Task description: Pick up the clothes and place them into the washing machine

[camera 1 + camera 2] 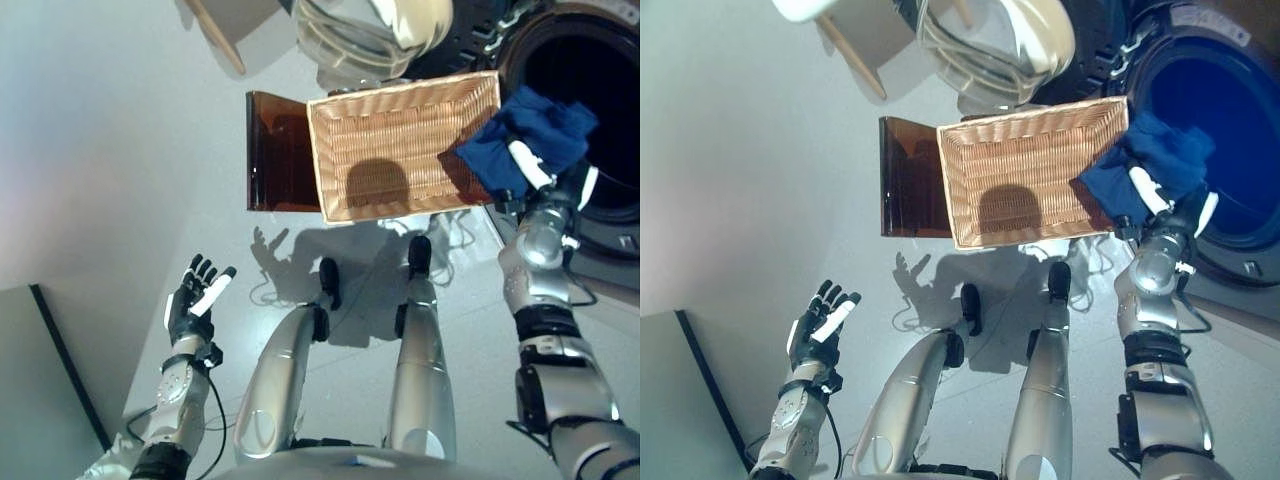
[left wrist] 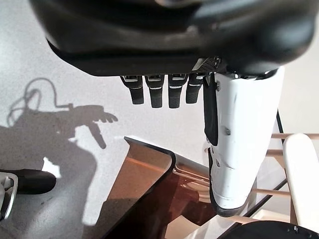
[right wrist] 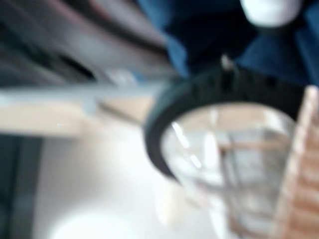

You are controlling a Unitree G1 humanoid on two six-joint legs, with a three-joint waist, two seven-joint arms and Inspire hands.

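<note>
A dark blue garment (image 1: 530, 135) hangs bunched in my right hand (image 1: 528, 166), which is shut on it at the right end of the wicker basket (image 1: 400, 145), beside the dark round mouth of the washing machine (image 1: 590, 70). The cloth (image 3: 199, 35) shows blue past the white thumb in the right wrist view. My left hand (image 1: 195, 300) is open and empty, low at the left above the grey floor; its straight fingers (image 2: 159, 92) show in the left wrist view.
The machine's glass door (image 1: 370, 30) stands open behind the basket. A brown translucent panel (image 1: 280, 150) stands against the basket's left side. Wooden chair legs (image 1: 215, 35) stand at the back. A dark low panel (image 1: 45, 390) fills the lower left corner.
</note>
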